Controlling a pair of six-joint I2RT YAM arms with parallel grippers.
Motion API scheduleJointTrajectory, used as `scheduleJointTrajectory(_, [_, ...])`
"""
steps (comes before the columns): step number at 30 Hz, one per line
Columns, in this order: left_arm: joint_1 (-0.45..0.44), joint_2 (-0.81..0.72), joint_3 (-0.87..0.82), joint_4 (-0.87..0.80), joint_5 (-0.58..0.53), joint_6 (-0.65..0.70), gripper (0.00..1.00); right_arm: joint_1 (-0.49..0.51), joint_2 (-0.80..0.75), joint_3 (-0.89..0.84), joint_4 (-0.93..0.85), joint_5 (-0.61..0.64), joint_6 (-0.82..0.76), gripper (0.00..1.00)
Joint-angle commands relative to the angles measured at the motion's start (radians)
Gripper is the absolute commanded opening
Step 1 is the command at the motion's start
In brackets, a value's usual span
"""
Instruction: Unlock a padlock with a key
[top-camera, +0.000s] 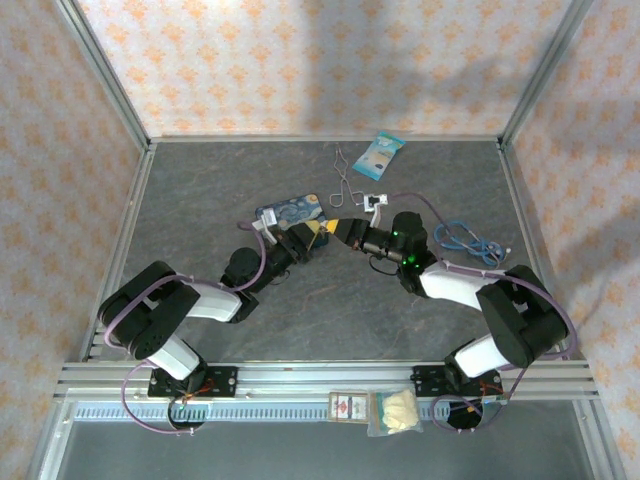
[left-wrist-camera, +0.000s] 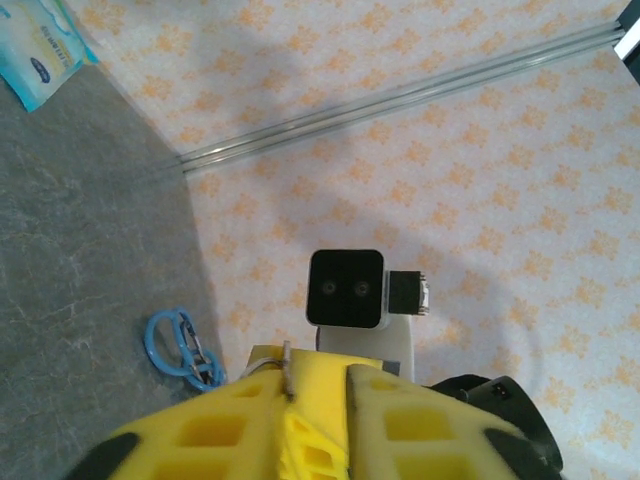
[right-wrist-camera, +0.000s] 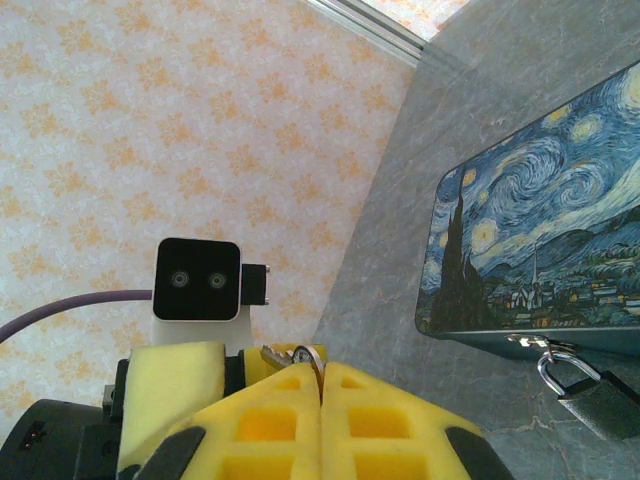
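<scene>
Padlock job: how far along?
Done: the key is off the table, apparently pinched in the shut right fingers, tip to tip with the left fingers. In hand: a handover or regrip, can't tell which. Left: the padlock hangs closed on the clasp of the Starry Night tin, nothing inserted.

My left arm (top-camera: 190, 300) rises from the lower left of the overhead frame and my right arm (top-camera: 480, 290) from the lower right. Both are bent at the elbow and angled inward. My left gripper (top-camera: 312, 233) and right gripper (top-camera: 342, 230) meet tip to tip at the centre. In the right wrist view my yellow fingers (right-wrist-camera: 380, 420) are pressed flush together. In the left wrist view my fingers (left-wrist-camera: 420, 420) are still slightly apart, with the key (left-wrist-camera: 288, 362) standing at the gap between them.
</scene>
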Motion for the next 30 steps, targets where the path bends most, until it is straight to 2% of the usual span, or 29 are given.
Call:
scheduleJointTrajectory(1, [-0.005,-0.001,0.035,0.025,0.026,0.036,0.09,0.009,-0.008,0.013,0.023,0.003,0.001,0.00])
scheduleJointTrajectory(3, [-0.005,-0.007,0.042,-0.006,0.020,0.050,0.00,0.010,-0.018,0.011,0.015,0.003,-0.002,0.00])
scheduleJointTrajectory(6, [-0.002,-0.022,0.047,-0.060,0.010,0.084,0.00,0.008,-0.044,0.021,-0.041,0.006,-0.045,0.02])
scheduleJointTrajectory(8, [0.012,-0.041,0.049,-0.095,0.025,0.116,0.00,0.003,-0.080,0.047,-0.158,0.026,-0.134,0.23])
scheduleJointTrajectory(9, [0.028,-0.055,0.051,-0.117,0.041,0.133,0.00,-0.002,-0.103,0.063,-0.223,0.038,-0.183,0.31])
scheduleJointTrajectory(10, [0.045,-0.071,0.051,-0.143,0.063,0.152,0.00,-0.012,-0.122,0.077,-0.275,0.041,-0.228,0.35])
scheduleJointTrajectory(13, [0.094,-0.109,0.077,-0.248,0.164,0.226,0.00,-0.059,-0.143,0.111,-0.364,-0.027,-0.306,0.36])
scheduleJointTrajectory(20, [0.123,-0.150,0.184,-0.498,0.373,0.410,0.00,-0.111,-0.125,0.135,-0.342,-0.191,-0.354,0.38])
scheduleJointTrajectory(25, [0.122,-0.170,0.195,-0.531,0.425,0.446,0.00,-0.109,-0.126,0.104,-0.223,-0.262,-0.299,0.39])
scheduleJointTrajectory(30, [0.123,-0.170,0.205,-0.520,0.443,0.452,0.00,-0.100,-0.114,0.078,-0.181,-0.288,-0.268,0.37])
